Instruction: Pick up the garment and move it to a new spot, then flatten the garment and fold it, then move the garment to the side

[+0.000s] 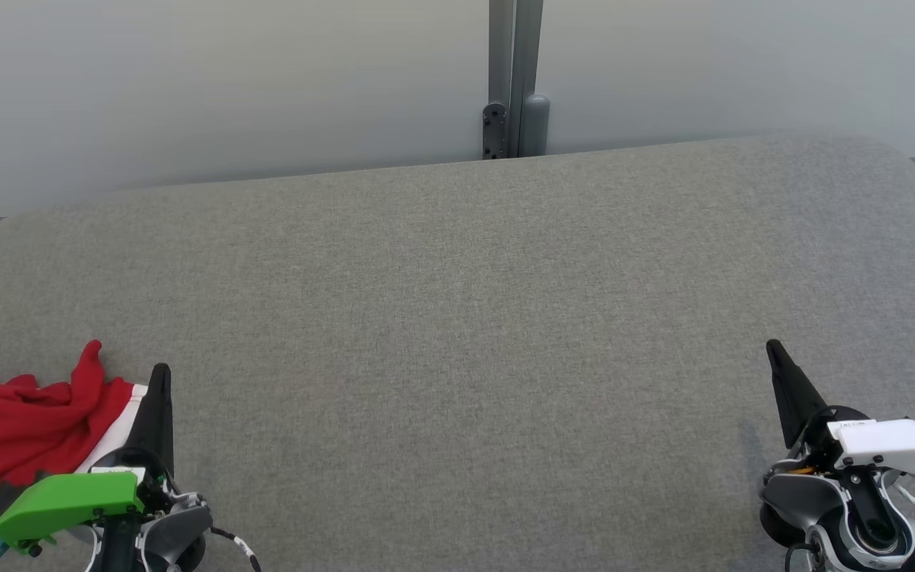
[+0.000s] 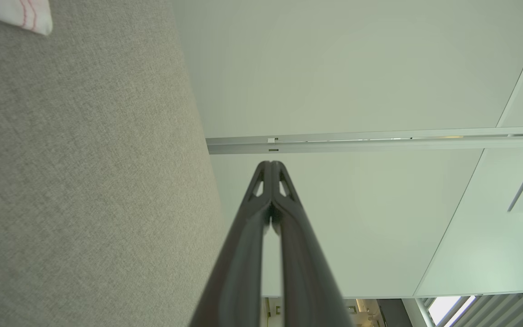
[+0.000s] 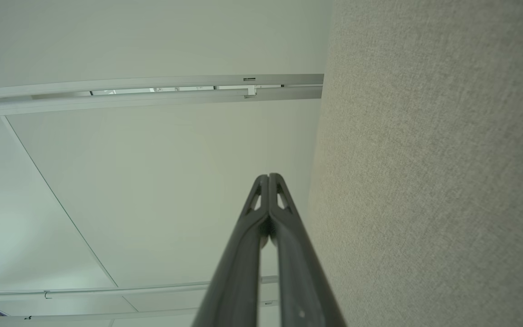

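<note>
– Stretching out ahead of both arms is the big grey padded surface (image 1: pixel 457 302), and that is the stage for this one.

– And the garment (image 1: pixel 21 437)?

– Bunched up in a red heap with white trim, just beside the left gripper (image 1: pixel 160 380) on its outer side. It is well apart from the right gripper (image 1: pixel 777 351). Whether cloth and finger actually touch, the head view cannot settle.

– The jaws?

– Both pairs pressed tight together, tips meeting, with nothing between them. The wrist views confirm it, left (image 2: pixel 270 166) and right (image 3: pixel 268 178), each pointing along the surface towards the far wall.

– So the pick-up has not begun.

– By the look of it, no. To do it well the left gripper would need to spread its fingers first, then turn outward and dip toward the heap. It should bite a raised fold rather than a thin edge, so the whole piece lifts together.

– Risk?

– Pinching only the trim and dragging the rest. The open stretch between the two grippers looks the natural place to set it down.
</note>
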